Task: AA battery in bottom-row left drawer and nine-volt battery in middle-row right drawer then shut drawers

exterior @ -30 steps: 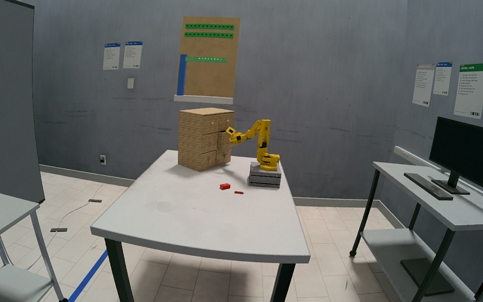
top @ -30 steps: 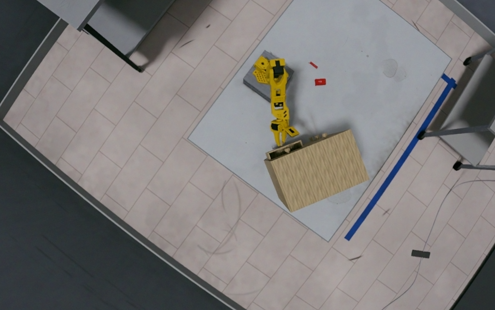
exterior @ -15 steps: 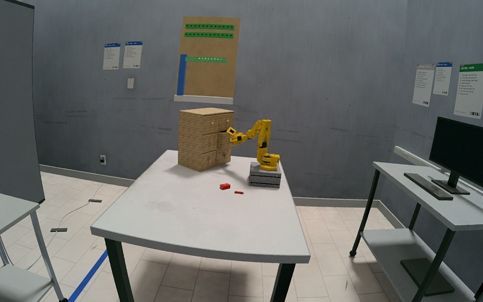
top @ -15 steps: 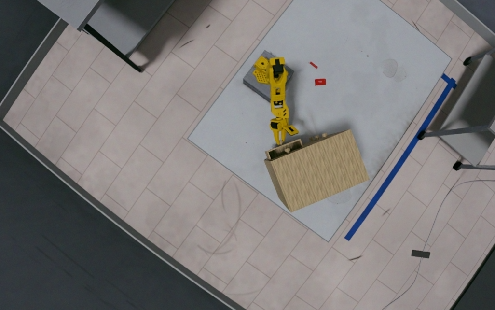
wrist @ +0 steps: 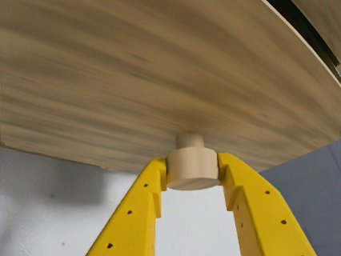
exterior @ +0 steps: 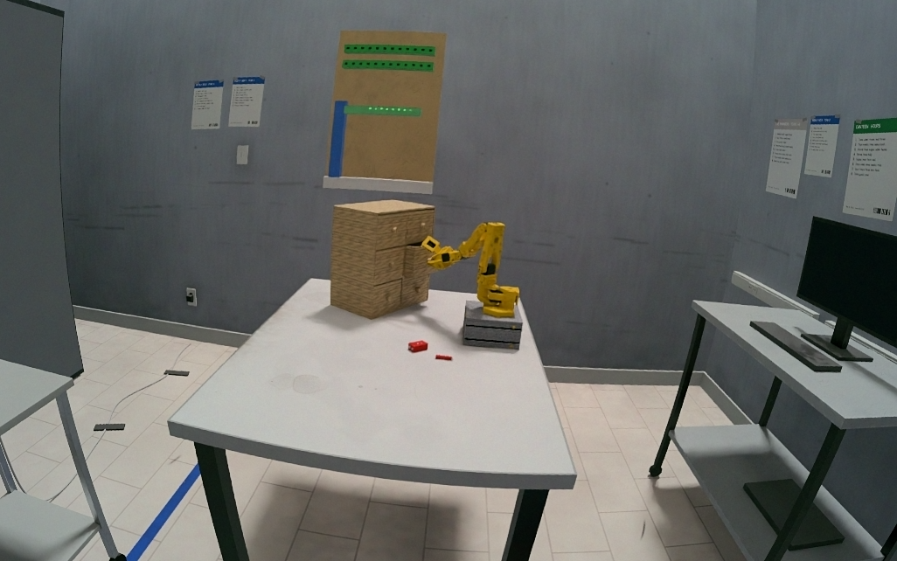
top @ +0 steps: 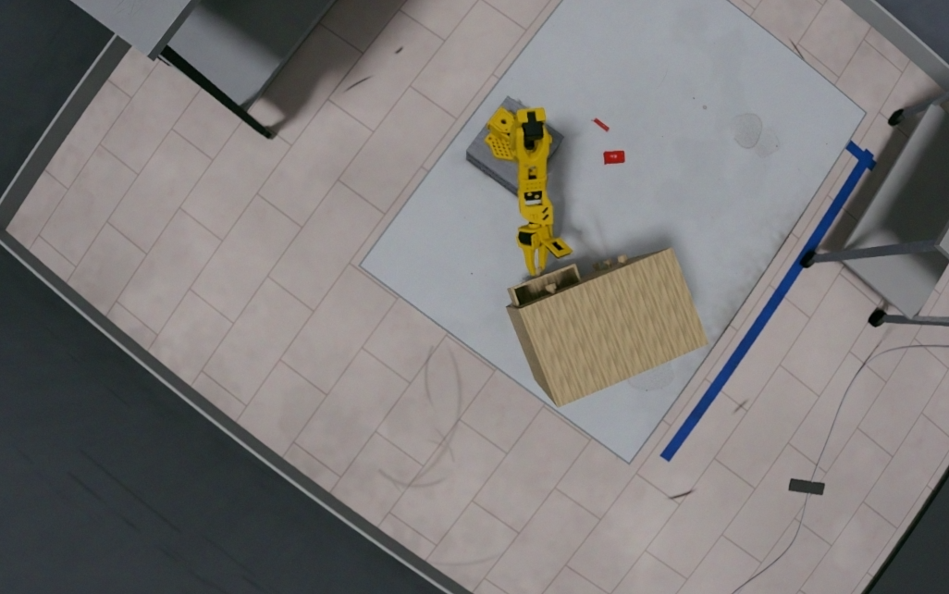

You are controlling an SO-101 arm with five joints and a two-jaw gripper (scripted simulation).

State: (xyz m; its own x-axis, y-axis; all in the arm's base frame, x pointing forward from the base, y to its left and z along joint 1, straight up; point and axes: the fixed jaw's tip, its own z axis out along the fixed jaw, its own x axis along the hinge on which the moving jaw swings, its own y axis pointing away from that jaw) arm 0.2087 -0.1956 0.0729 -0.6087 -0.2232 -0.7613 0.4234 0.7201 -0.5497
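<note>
one pale grey desk (top: 734, 181) (exterior: 370, 416) carries everything here. on it stands one wooden chest (top: 615, 326) (exterior: 352, 258), upright, with six drawers in three rows of two. five are closed; one, the right drawer of the middle row (top: 563, 270) (exterior: 415, 263) (wrist: 160, 80), is pulled partly out, its open top showing from above.

facing the chest is one yellow arm (top: 533, 167) (exterior: 488, 264), mounted on one grey block (top: 488, 159) (exterior: 491, 335). it reaches across to the drawer that is out. its single claw (top: 537, 272) (exterior: 427, 263) (wrist: 192, 170) is closed on one round wooden knob (wrist: 193, 166) at that drawer's front, one finger touching each side; the knob's short stem shows between its head and the drawer face.

two red things lie on the desk, near each other and well apart from the chest. the bigger is the one nine-volt battery (top: 613, 157) (exterior: 418, 345), a small boxy block. the smaller is the one aa battery (top: 600, 124) (exterior: 443, 357), a thin stick lying on its side. so of two batteries, both are on the desk and neither is in a drawer.
</note>
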